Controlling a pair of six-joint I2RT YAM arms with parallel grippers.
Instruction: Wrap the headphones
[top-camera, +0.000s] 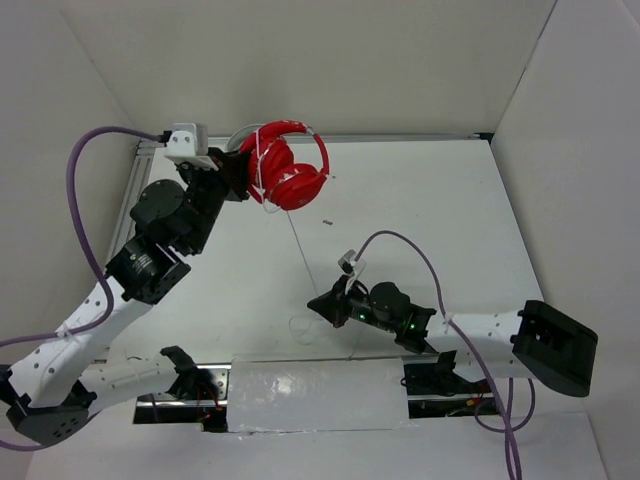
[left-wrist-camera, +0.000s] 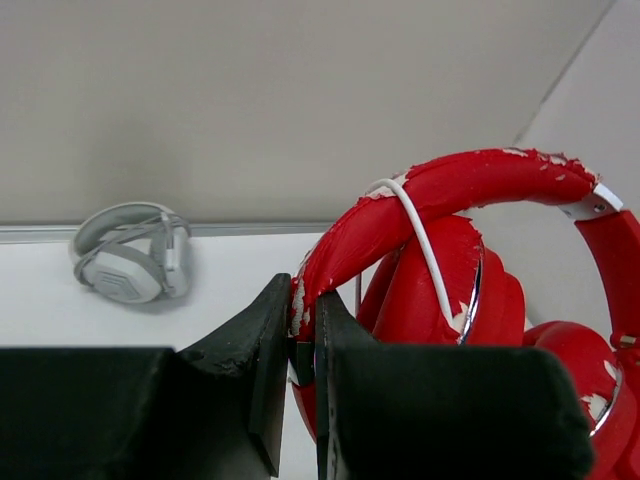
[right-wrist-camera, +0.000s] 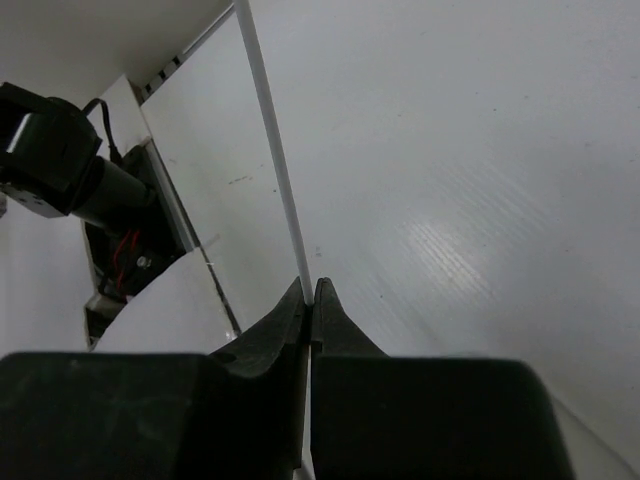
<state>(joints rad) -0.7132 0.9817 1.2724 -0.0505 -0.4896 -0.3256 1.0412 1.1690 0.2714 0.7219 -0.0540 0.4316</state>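
Headphones: a red pair (top-camera: 292, 172) at the far left of the table (top-camera: 430, 220), held by the headband and apparently lifted off the surface.
Left gripper: the left gripper (top-camera: 240, 178) is clamped tight on the red headband, near one ear cup; the wrist view shows the band pinched between its jaws.
Right gripper: the right gripper (right-wrist-camera: 310, 295) is low over the table near the middle, well apart from the headphones. Its jaws are pressed together on the thin white cable (right-wrist-camera: 275, 160).
Cable: it runs in a straight, taut-looking line from the headphones towards the near side and ends in the right gripper's pinch. A faint loop of slack seems to lie on the table just near of that gripper.
Done so far: the left wrist view shows one strand of cable passing over the headband, so at least one turn looks laid. The top view shows white strands crossing the ear cups too.
Left to do: a long stretch hangs unwound, so the winding looks early to midway. The free end also needs securing.
Other item: white-grey headphones (left-wrist-camera: 130, 262) sit on the table by the far wall, apart from the red pair.
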